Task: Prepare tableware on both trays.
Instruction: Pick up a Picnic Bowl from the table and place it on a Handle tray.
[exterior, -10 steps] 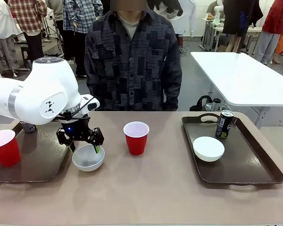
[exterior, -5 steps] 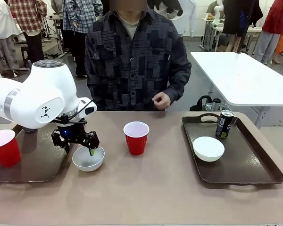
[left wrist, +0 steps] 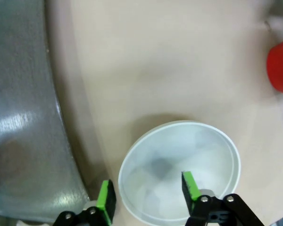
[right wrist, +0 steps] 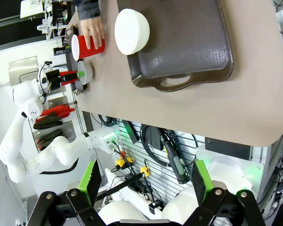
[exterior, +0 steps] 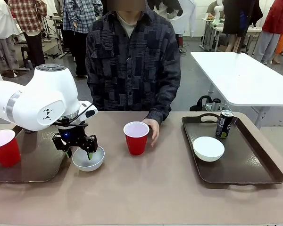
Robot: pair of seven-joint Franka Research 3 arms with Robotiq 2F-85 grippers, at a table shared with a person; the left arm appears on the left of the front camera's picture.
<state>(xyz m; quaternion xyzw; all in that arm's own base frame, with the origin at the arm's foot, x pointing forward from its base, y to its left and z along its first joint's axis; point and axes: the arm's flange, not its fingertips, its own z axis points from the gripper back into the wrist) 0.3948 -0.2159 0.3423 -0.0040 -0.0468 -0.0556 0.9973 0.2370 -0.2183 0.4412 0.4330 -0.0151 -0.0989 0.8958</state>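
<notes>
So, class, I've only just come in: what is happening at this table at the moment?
The left gripper is lowered over a white bowl on the bare tabletop beside the left tray, one finger inside the rim and one outside. The person's hand is touching the red cup at mid-table. Another red cup sits on the left tray. The right tray holds a second bowl and a can. The right gripper hangs open off to the side.

left tray (exterior: 37, 165) cropped, far can hidden behind left arm (exterior: 37, 101)
</notes>
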